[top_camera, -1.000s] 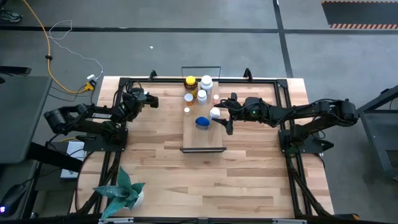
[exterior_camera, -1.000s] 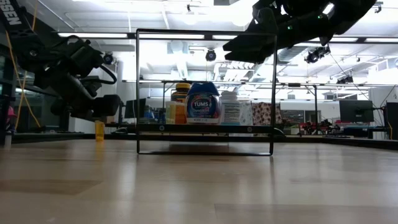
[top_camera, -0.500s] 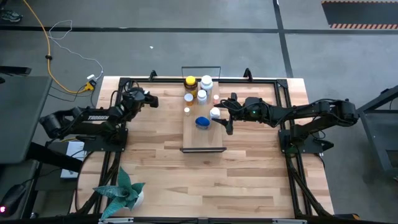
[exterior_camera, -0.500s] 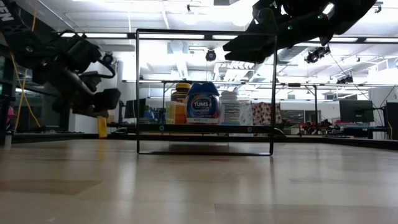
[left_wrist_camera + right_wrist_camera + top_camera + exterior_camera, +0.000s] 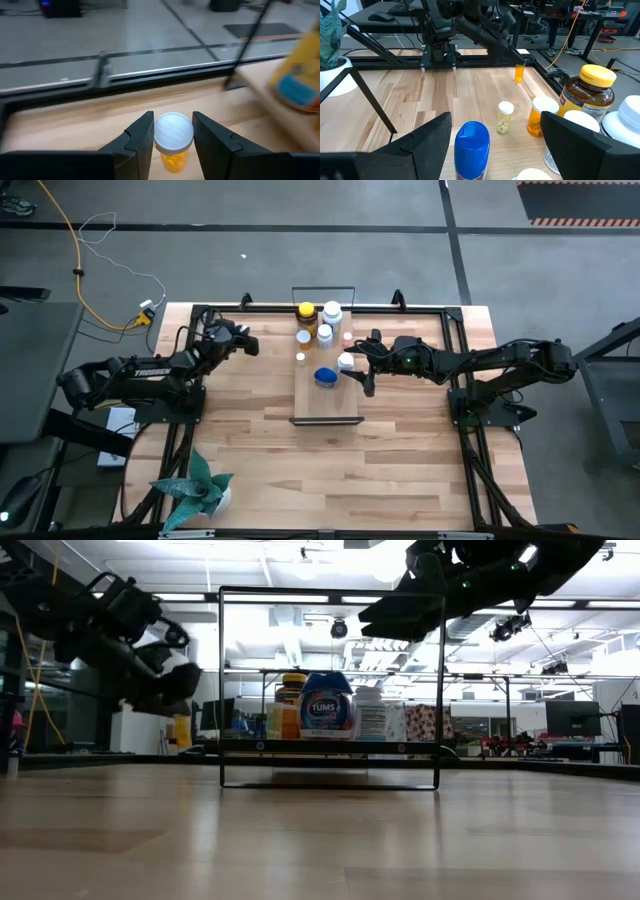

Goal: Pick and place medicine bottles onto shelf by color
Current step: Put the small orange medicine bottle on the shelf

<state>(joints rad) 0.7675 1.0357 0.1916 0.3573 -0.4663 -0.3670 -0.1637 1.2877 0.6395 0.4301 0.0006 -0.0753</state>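
Observation:
My left gripper (image 5: 244, 341) is above the table left of the shelf (image 5: 327, 402) and is shut on a tiny orange bottle with a white cap (image 5: 173, 141). That bottle also shows in the low view (image 5: 182, 731) and the right wrist view (image 5: 519, 73). On the shelf's far and middle parts stand an amber bottle with a yellow cap (image 5: 306, 314), white bottles (image 5: 332, 312), small orange white-capped ones (image 5: 303, 339) and a blue-capped bottle (image 5: 326, 376). My right gripper (image 5: 359, 367) is open at the shelf's right edge, level with the blue-capped bottle (image 5: 472, 146). My left gripper holds the tiny orange bottle at its white cap (image 5: 173, 131), pinched between the two fingers (image 5: 142, 135), one on each side. The fingers slant down from the table's left. The bottle hangs upright below them, clear of the table.
A black metal frame (image 5: 444, 308) runs along the table's edges. A potted plant (image 5: 196, 488) stands at the near left corner. The shelf's near end and the table between my left gripper and the shelf hold nothing. A yellow cable (image 5: 80, 270) lies on the floor beyond.
My left gripper has risen and moved toward the shelf, to the table's right, carrying the tiny orange bottle, which now hangs higher above the table. It has stayed shut on the bottle.

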